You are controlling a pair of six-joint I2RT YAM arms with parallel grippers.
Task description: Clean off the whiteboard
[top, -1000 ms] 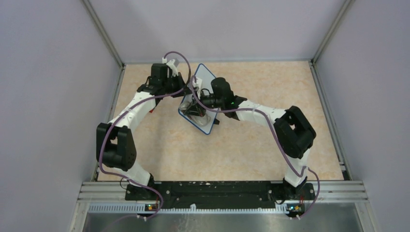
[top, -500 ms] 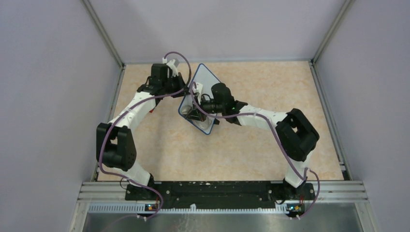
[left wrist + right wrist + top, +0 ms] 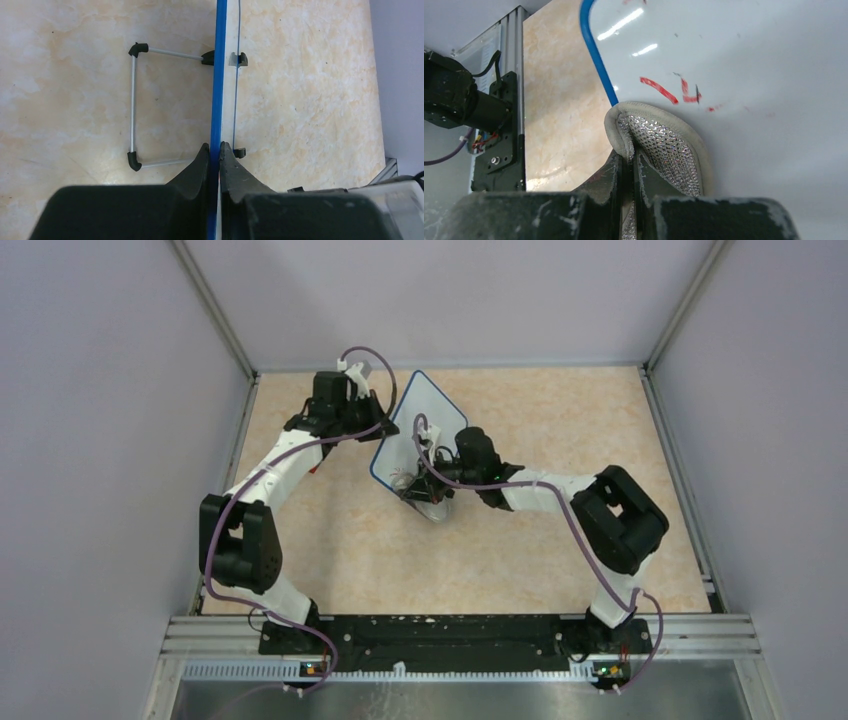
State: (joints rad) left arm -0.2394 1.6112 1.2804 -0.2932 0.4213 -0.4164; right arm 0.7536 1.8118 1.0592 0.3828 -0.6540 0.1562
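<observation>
The whiteboard (image 3: 420, 425), white with a thin blue frame, stands tilted at the back middle of the table. My left gripper (image 3: 215, 150) is shut on its blue top edge (image 3: 218, 75); its wire stand (image 3: 133, 105) and black feet show below. My right gripper (image 3: 633, 160) is shut on a grey cloth with a silver mesh face (image 3: 664, 140), pressed against the board face (image 3: 749, 75) near its lower corner. Red marks (image 3: 669, 91) remain just above the cloth. In the top view the right gripper (image 3: 428, 492) sits at the board's lower edge.
The beige marbled tabletop (image 3: 520, 550) is enclosed by grey walls and metal rails. The black base rail (image 3: 440, 635) with both arm bases runs along the near edge. The left arm's base hardware (image 3: 469, 105) shows at the left of the right wrist view.
The right gripper with the cloth has slid down and right across the board to its lower edge. More of the white face now shows. The left gripper has held still.
</observation>
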